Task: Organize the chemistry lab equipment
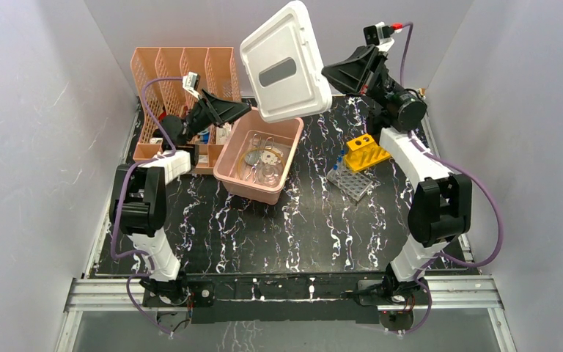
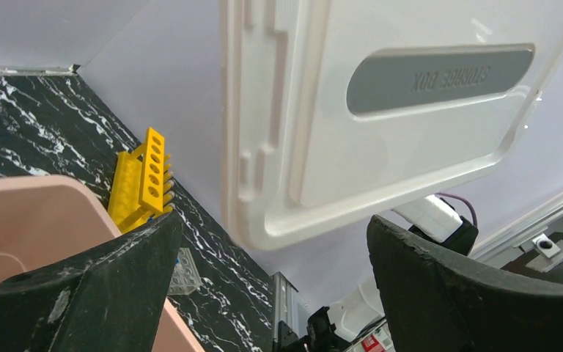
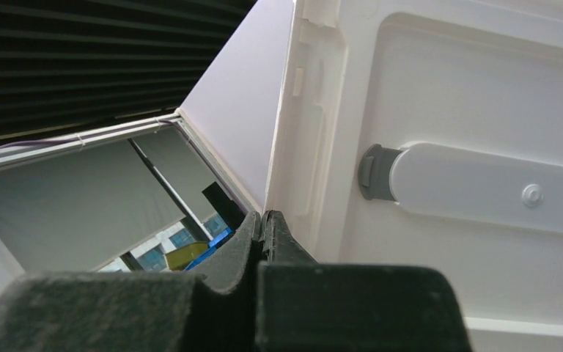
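Right gripper (image 3: 264,220) has its fingers squeezed together on the thin rim of the white lid (image 1: 282,44). It holds the lid up in the air, tilted, above the far end of the pink tub (image 1: 253,192). The grey label panel faces the top camera.

Left gripper (image 1: 236,111) is spread wide with nothing between the fingers. It hangs over the tub's far-left corner, and its wrist cam looks up at the lid.

The tub itself sits open on the black marbled table (image 1: 278,235). Inside you can see a few clear glass dishes (image 1: 267,174) toward the near end and a yellow rubber tube (image 1: 251,159) curled into a ring. There's some smaller stuff around them that's too tiny to name.

Off to the right of the tub, well apart from it, are the two racks. The yellow tube rack (image 1: 366,152) lies on the table, and the clear tube rack (image 1: 353,181) sits just in front of it. Both are out on the tabletop, not in any bin.

Behind the left arm is the peach mesh file holder (image 1: 179,70), up against the back-left corner. Its tall slots hold some red, blue and white items at their near ends. There are a few bits in the low front section, but I can't tell what they are.
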Motion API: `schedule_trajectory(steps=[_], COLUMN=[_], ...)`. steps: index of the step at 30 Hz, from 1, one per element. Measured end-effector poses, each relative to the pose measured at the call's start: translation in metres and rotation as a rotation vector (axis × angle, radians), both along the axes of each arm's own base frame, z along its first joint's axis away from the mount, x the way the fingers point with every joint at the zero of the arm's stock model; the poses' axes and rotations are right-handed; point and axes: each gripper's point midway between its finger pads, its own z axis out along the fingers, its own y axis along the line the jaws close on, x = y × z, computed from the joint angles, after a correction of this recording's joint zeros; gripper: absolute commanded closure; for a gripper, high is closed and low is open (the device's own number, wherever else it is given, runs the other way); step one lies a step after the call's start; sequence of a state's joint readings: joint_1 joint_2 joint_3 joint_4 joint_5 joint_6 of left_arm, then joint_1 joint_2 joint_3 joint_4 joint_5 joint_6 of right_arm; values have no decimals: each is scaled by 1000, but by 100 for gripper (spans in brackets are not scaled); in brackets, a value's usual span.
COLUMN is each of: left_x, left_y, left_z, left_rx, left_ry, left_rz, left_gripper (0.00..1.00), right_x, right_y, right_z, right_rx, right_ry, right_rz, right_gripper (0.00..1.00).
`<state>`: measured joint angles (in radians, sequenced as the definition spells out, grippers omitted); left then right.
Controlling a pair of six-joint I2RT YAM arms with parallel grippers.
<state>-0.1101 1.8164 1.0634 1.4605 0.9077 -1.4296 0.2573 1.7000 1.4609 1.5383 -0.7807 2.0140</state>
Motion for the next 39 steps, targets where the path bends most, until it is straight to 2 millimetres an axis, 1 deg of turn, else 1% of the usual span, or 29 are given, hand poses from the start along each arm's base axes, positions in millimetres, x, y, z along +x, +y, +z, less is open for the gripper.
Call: schedule_trajectory(steps=[2, 8, 11, 15, 18, 21, 24, 27, 29, 32, 35, 39], left_x=[1, 0, -1, -2, -2, -2, -3, -4, -6, -9, -12, -9], left_y=[-1, -3, -5, -10, -13, -13, -13, -11, -10, -8, -6, 1], left_z=[7, 34, 39, 38, 35, 35, 31, 24, 21, 19, 13, 2], left_rx=[0, 1, 1, 1, 1, 0, 2, 3, 4, 4, 4, 4], left_ry=[-21, -101, -117, -114, -105, -105, -92, -71, -61, -49, -28, 3], left_rz=[-10, -34, -41, -54, -62, -64, -65, -59, -58, -55, -44, -16], left_gripper=[10, 11, 12, 13, 20, 32, 41, 48, 52, 52, 51, 51], right_x=[-2, -10, -16, -22, -21, -18, -11, -3, 6, 19, 32, 59], right_y=[2, 12, 18, 24, 25, 26, 23, 19, 13, 6, 3, 1], right_z=[1, 3, 4, 5, 3, -1, -4, -6, -7, -10, -19, -36], right_rx=[7, 26, 32, 36, 40, 40, 60, 78, 96, 125, 148, 178], right_ry=[13, 42, 46, 53, 64, 82, 112, 136, 157, 190, 239, 322], right_rz=[14, 64, 90, 115, 117, 115, 102, 82, 57, 24, 8, -16], right_gripper=[100, 100, 100, 100, 100, 100, 100, 100, 100, 100, 100, 100])
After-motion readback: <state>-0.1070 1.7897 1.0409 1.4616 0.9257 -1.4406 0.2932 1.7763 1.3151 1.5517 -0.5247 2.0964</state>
